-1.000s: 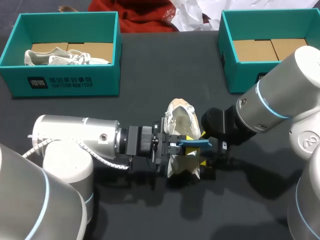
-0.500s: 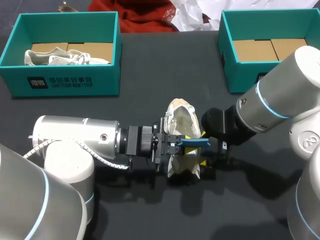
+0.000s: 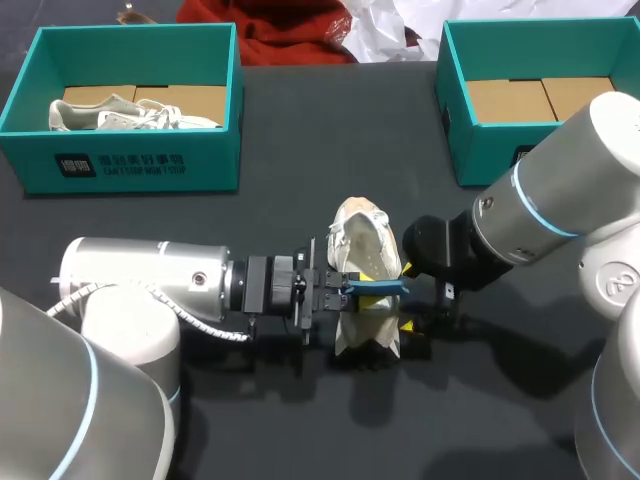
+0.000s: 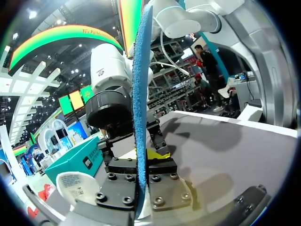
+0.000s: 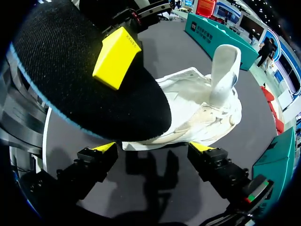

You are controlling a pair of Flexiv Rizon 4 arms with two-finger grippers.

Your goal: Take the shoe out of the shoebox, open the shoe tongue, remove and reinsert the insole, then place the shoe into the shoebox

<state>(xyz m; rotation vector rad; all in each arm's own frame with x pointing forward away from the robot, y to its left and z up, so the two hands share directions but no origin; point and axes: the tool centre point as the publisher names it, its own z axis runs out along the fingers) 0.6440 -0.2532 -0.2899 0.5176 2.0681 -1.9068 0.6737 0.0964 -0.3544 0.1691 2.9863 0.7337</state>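
Left gripper (image 3: 345, 291): held clamped on blue insole (image 3: 385, 286), edge-on just above white shoe (image 3: 362, 235) lying lengthwise away from robot, right gripper (image 5: 154, 147) spread apart beside it.

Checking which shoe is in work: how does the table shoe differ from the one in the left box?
The table shoe sits out on the table; the boxed shoe lies inside the left shoebox. The table shoe's tongue stands up and its insole is out, pinched in the left gripper; the boxed shoe has nothing touching it. Both are off-white.
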